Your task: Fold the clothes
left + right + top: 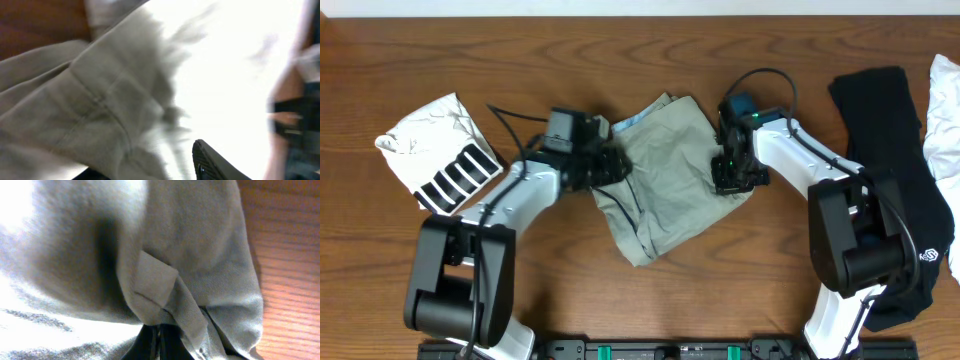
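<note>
Crumpled at the middle of the wooden tabletop point(640, 40): khaki garment point(665, 185), flanked by 2 arms. At its right edge, right gripper point(735, 178), jaws clamped together on a fold of the cloth. At its left edge, left gripper point(608, 165), pressed against the fabric, jaws partly open. Well apart: black garment point(895, 170) far right, white striped garment point(440, 155) far left

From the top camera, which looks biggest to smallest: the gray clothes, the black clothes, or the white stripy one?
Black garment and gray garment: too close to rank; the right arm covers part of the black one.
White striped garment: smallest.
</note>
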{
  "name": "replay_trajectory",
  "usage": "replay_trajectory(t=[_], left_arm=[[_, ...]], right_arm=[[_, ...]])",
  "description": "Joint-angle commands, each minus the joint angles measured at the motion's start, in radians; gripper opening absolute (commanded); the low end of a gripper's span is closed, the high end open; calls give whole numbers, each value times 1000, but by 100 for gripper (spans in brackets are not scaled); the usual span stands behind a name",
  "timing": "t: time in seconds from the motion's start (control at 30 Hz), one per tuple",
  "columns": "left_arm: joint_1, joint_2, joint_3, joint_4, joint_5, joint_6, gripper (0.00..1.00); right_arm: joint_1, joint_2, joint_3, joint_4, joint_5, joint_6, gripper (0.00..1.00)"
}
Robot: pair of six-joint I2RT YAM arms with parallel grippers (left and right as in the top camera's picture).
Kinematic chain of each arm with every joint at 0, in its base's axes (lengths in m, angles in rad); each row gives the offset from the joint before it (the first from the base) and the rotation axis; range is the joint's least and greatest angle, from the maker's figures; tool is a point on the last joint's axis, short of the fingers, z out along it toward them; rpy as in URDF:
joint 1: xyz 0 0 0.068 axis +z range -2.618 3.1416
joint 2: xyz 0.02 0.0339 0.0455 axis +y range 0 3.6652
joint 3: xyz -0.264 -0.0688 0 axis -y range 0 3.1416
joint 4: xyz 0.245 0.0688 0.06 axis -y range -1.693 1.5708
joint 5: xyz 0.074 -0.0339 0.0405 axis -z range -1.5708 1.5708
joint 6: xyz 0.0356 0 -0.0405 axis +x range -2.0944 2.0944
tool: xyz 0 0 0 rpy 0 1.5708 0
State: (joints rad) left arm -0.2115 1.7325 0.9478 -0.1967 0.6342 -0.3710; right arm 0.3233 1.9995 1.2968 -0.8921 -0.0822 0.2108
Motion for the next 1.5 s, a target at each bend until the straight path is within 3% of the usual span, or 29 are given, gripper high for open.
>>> replay_trajectory(t=[0.0,0.07,0.27,0.43,0.57,1.07,1.37,1.4,1.47], left_arm=[[51,-56,11,-5,288,-8,55],[82,-108,11,-44,346,-6,71],[169,-265,11,-272,304,63,100],[180,-314,6,-535,-25,62,98],[172,-298,-42,-568,-18,2,98],[24,-66,-185,-173,135,-102,98],[-111,124,-185,236,164,-323,98],[-116,131,-185,257,164,-323,88],[-117,132,-185,276,164,-322,51]], right_arm=[[31,46,-46,-2,-50,21,1],[30,38,-46,3,-49,21,1],[10,-18,-46,19,-49,17,2],[-4,-50,-46,30,-50,17,3],[-3,-50,-46,33,-50,17,4],[-2,-50,-46,35,-77,17,4],[-2,-50,-46,32,-84,17,5],[-2,-50,-46,31,-84,17,5],[-2,-50,-46,29,-84,17,4]])
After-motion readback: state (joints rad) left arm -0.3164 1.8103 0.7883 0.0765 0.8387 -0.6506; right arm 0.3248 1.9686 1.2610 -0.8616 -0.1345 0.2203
